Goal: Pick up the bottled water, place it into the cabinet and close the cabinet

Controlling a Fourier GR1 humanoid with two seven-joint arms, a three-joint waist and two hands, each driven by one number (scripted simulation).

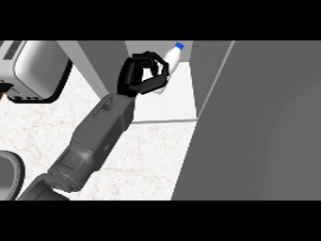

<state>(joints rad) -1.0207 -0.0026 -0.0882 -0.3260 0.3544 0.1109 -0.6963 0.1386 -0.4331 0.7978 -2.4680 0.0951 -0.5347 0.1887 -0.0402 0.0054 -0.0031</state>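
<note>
White bottle [171, 60], blue cap, tilted at upper centre, inside open cabinet [170, 101], grasped by curled fingers of black left hand [140, 75]. Grey door [267, 122] filling right side. Silver toaster [27, 68] at upper left on marble counter [152, 155].

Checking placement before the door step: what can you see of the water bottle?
The bottled water is a white, plastic-looking bottle with a blue cap, tilted with the cap up and to the right. It is inside the open cabinet, over its white floor. The left hand curls round its lower part, hiding it.
</note>
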